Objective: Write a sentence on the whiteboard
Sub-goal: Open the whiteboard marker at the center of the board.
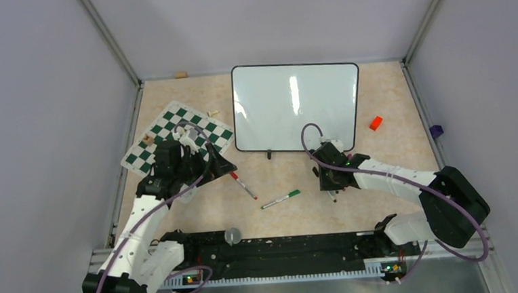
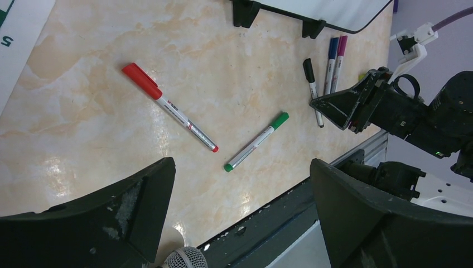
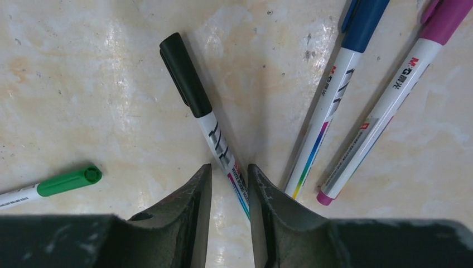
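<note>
Beige marbled tabletop filled the space between grey walls. At the left lay a green-and-white chess mat (image 1: 174, 135), and the left claw (image 2: 241, 164) hovered by its near right edge, its jaws spread wide and holding nothing. Just right of it, a red marker (image 1: 244, 186) and then a green marker (image 1: 280, 199) lay on the table, close together but apart. Behind them, at the back centre, was the whiteboard (image 1: 294, 107), its glossy face streaked with glare. Near the board's right front corner, the right claw (image 3: 228, 173) was down at the table. Its jaws were nearly together, straddling the barrel of a black marker (image 3: 187, 78), with a sliver of table showing on each side. Just right of that, 2 more markers, a blue marker (image 3: 334, 106) and a pink marker (image 3: 385, 95), lay side by side. Farther right sat a small orange-red block (image 1: 376, 123).
</note>
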Available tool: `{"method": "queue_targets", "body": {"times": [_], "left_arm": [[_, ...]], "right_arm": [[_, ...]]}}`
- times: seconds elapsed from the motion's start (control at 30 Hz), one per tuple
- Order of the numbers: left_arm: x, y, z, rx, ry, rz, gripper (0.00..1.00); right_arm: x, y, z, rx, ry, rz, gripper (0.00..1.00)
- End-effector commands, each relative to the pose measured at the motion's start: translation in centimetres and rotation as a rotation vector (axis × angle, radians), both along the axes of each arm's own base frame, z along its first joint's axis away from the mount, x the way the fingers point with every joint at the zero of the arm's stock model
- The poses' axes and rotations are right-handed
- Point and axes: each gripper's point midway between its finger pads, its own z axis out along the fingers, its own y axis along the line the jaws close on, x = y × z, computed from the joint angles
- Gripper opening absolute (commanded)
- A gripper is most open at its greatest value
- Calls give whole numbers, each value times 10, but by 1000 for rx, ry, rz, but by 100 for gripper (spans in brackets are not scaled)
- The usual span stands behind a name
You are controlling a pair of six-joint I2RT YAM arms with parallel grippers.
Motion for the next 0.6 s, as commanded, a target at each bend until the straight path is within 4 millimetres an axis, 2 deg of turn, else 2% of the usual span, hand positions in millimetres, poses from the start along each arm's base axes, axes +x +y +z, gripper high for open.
{"method": "queue_targets", "body": {"times": [0.0,0.07,0.13,0.27,0.57], "left_arm": [[9,-5,20,-14,-75,-23,95],[10,-6,20,-19,-75,-24,95],[10,-9,22,-38,-73,-34,95],[13,-21,36,-109,-60,-64,95],[36,-63,100,-308,-85,-121,91]], "right_arm": [[-6,0,-7,-2,7,6,24],[-7,2,-4,7,11,19,8],[-7,7,5,29,5,44,0],[-3,29,44,152,-51,124,0],[5,94,148,486,-217,358,0]]}}
